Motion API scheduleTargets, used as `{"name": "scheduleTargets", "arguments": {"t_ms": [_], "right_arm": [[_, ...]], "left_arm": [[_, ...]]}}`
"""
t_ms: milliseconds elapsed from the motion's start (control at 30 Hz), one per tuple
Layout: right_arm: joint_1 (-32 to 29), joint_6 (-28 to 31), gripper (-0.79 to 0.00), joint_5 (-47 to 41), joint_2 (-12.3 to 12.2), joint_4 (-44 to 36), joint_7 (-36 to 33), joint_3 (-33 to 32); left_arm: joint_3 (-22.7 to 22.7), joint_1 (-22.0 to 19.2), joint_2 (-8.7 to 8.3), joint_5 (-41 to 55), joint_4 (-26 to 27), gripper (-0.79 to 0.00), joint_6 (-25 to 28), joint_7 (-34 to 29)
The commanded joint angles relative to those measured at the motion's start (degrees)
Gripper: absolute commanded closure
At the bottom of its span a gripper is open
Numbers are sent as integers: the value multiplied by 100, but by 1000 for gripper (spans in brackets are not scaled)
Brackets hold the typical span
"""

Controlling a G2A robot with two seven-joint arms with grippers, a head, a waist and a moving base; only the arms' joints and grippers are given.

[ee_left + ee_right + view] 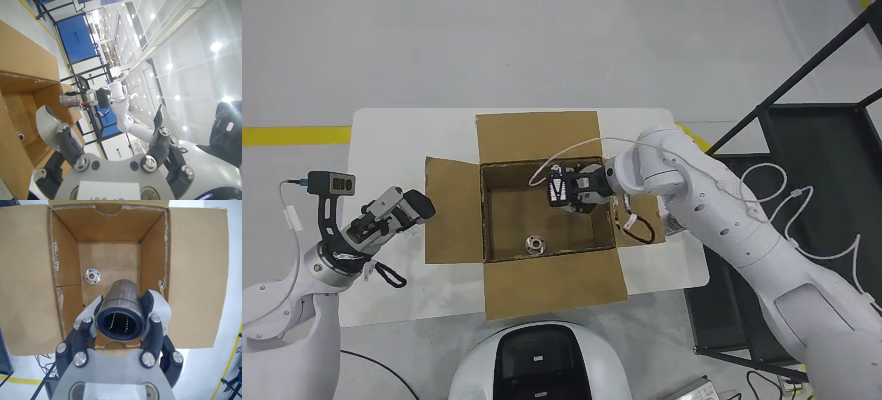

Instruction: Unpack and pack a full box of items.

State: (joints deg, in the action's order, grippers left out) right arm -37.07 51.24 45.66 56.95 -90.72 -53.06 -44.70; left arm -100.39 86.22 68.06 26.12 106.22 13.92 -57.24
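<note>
My right gripper [564, 187] is clamped on one steel cylinder [121, 298] above the open box [64, 262]; one flange disc [92, 276] lies on the box floor. Likely unpacking: next, carry the cylinder clear of the box walls to the tabletop [402, 140]. My left gripper [407, 208], spread apart, hovers empty beside the box's left flap.

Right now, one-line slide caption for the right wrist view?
Right gripper grips a metal cylinder over the open cardboard box; a small metal disc lies on the box floor.
</note>
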Motion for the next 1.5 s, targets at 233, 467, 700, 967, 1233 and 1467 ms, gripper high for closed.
{"name": "scheduleTargets", "arguments": {"t_ms": [233,467,700,967,1233,1467], "right_arm": [[-748,-890,0,-1582,-1296,-2047,-891,-350],[-1227,-1281,0,-2248,-2077,-2693,-1281,-895],[-1227,-1281,0,-2248,-2077,-2693,-1281,-895],[-1227,-1281,0,-2248,-2077,-2693,-1281,-895],[-1569,-1362,0,-2026,-2297,-2954,-1361,-1209],[-2742,-1401,0,-2291,-2911,-3056,-1400,-2225]], "left_arm": [[0,0,0,0,0,-785,0,0],[0,0,0,0,0,-785,0,0],[0,0,0,0,0,-785,0,0],[0,0,0,0,0,-785,0,0],[0,0,0,0,0,-785,0,0],[0,0,0,0,0,-785,0,0]]}}
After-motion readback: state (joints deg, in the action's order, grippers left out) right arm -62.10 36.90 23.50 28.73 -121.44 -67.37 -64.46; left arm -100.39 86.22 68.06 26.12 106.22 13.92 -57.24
